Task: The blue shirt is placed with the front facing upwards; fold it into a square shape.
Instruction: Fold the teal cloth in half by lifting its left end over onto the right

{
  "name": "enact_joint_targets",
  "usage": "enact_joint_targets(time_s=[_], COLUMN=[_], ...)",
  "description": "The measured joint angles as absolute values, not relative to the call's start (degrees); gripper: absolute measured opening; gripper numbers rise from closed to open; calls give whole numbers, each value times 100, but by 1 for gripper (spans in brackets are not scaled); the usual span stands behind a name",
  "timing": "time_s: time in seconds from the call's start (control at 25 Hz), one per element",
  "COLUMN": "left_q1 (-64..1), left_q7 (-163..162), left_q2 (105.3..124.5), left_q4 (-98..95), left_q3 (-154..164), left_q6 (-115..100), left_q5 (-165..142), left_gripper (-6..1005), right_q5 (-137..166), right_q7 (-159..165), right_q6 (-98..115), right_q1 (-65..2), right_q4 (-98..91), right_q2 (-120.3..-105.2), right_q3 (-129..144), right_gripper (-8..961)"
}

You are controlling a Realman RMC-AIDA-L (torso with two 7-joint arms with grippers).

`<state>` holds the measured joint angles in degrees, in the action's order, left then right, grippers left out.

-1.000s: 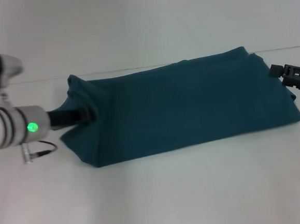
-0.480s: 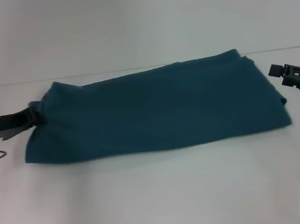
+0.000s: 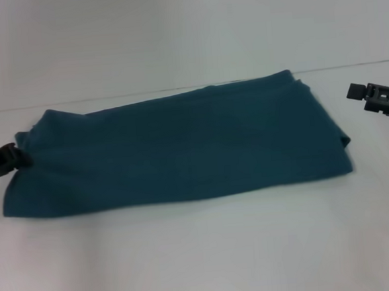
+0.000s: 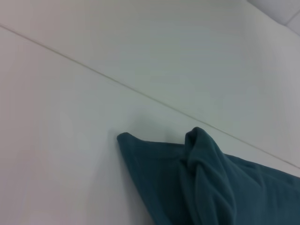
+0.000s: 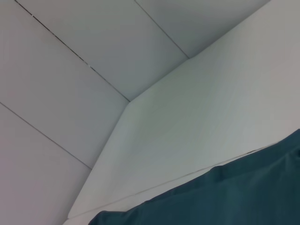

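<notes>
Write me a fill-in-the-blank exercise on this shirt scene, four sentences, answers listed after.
1. The left gripper pinches the blue shirt at its ____ end.
2. The right gripper hangs off the shirt's ____ end, touching nothing.
3. The shirt lies on a ____ table.
4. The shirt's visible side shows ____ lettering.

Missing words: left; right; white; no

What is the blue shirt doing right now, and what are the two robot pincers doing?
blue shirt: folded into a long band, flat on the white table, lettering hidden.
left pincer: pinching the shirt's left end.
right pincer: off the shirt's right end, holding nothing.
</notes>
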<state>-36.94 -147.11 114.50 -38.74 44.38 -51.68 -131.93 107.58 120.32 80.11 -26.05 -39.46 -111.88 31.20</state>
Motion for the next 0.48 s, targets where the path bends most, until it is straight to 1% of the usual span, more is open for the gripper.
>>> enact_joint_targets(time_s=[0.08,0.28,0.48], left_q1=[-3693,-3691,-3690], left_q7=[-14696,-14646,-14768], left_q2=[11398,11360,11223], left_q4=[-3835,-3828,-3825], left_q3=[4435,4432,4432], left_q6=[-5140,-5036,-4908], left_q5=[-13193,-13193,-13245], left_gripper=[57,57,57], right_q5=[10758,10758,10759], right_q7=[12039,12045,12069], right_q6=[8013,8020,8025], right_q1=[-2593,-2565,-2555], right_q4=[-3946,-3946,-3946], right_q2=[-11188,-11188,-11188], right_q3=[3120,3120,3145], right_gripper=[940,940,940])
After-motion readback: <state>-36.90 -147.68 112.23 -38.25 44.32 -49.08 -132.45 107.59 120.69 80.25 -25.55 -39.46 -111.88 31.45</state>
